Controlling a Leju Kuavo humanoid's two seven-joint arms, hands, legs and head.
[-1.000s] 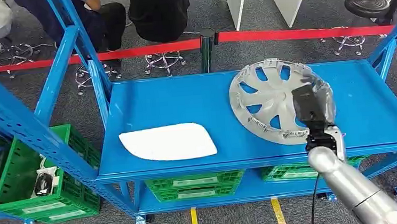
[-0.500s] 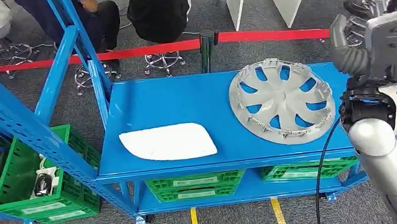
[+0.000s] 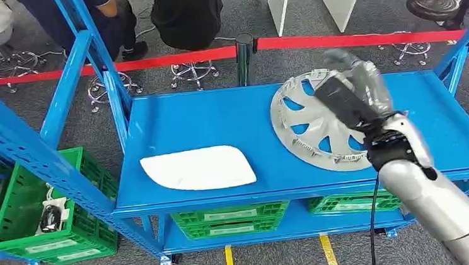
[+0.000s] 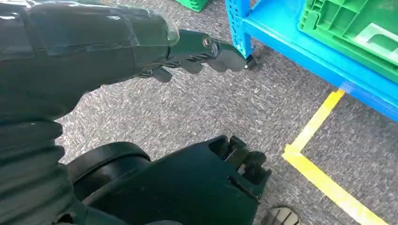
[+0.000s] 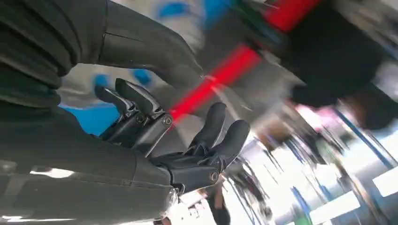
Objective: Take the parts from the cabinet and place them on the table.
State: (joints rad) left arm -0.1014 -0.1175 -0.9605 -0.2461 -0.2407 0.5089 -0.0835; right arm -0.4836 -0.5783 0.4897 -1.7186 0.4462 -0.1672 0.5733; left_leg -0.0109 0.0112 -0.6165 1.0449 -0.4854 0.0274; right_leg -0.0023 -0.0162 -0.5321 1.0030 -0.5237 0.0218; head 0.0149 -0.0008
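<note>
above the grey wheel cover [image 3: 320, 126] on the blue tabletop [image 3: 205, 119], right robot hand [image 3: 354, 91] hovers, fingers spread, empty. left robot hand [image 4: 141, 51] hangs over floor (fingers loosely extended, holding nothing).

right hand [image 3: 352, 95] motion-blurred, covering part of the hubcap [image 3: 310, 123]

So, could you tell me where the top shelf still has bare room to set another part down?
The widest bare patch runs behind the white panel, from the left upright to the hubcap. A narrower strip lies right of the hubcap. The right half is crowded: the right hand hovers over the hubcap, holding nothing.
</note>
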